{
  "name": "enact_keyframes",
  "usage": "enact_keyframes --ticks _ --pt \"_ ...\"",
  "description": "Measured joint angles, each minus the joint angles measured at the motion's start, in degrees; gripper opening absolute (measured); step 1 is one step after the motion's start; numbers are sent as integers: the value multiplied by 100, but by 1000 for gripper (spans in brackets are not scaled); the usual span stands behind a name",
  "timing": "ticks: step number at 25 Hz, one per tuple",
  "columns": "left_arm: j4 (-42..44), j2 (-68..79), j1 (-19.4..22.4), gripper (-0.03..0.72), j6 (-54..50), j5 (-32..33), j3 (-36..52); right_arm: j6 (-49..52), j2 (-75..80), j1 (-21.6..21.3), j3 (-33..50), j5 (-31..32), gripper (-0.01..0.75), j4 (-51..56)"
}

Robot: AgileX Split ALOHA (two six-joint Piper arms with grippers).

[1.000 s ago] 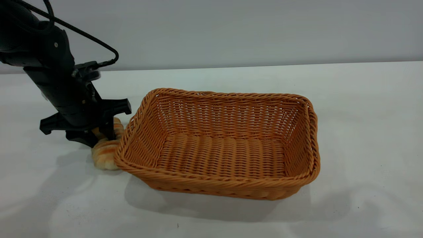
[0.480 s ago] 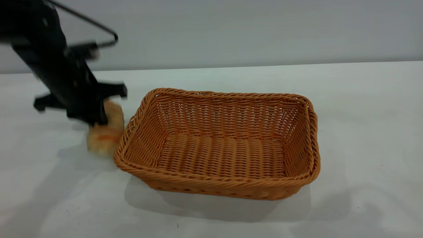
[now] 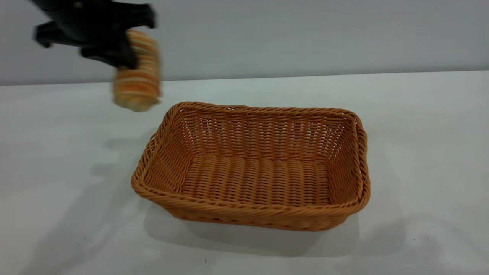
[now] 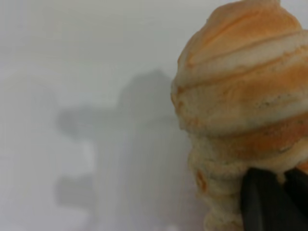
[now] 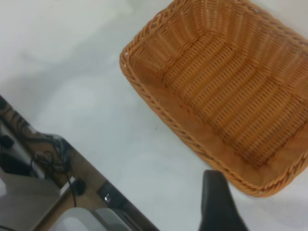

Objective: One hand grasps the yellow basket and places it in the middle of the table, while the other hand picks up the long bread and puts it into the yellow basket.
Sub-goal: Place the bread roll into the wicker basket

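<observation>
My left black angular gripper [image 3: 126, 49] hangs high above the wide plain white tabletop [image 3: 61, 183], near the upper left of the exterior view, and its fingers are pinched on the small elongated bread roll with orange-brown and cream crosswise ridges [image 3: 136, 78]. The roll hangs from my grip with its free rounded end pointing down, clear of the table and to the left of the basket's left rim. In my left wrist view the ridged roll [image 4: 240, 106] fills one side, a black finger [image 4: 264, 204] pressed against it, with a grey shadow on the white surface beyond. The large rectangular orange-tan woven wicker basket [image 3: 345, 160] sits on the table around the middle of the exterior view, upright, with nothing inside it. My right arm is out of the exterior view; its wrist camera looks down on the same basket [image 5: 159, 91] from above, with only one dark finger [image 5: 219, 204] showing at the frame's edge, so I cannot tell how that claw stands.
</observation>
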Motion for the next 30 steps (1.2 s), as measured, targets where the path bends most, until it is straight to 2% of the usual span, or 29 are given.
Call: enact_keyframes --ticks 7,12,15,18,24,27,30 --pt "0 183 -1057 47 28 -353 2 -33 -364 0 5 60 490 25" --pt "-5 607 -1315 47 159 -739 2 -52 -963 0 5 231 490 25" --pt "-5 883 -1321 82 167 -914 2 -51 -1356 0 5 388 490 25" --pt "-5 1076 -1321 198 202 -956 2 -51 -1731 0 5 475 489 25" --pt "0 1084 -1321 570 382 -991 2 89 -2111 0 5 661 490 -180" --pt "90 868 -1321 657 816 -587 2 250 -2118 0 5 814 490 -454" --pt "235 389 -1262 663 1271 28 2 388 -2113 0 5 975 490 -749"
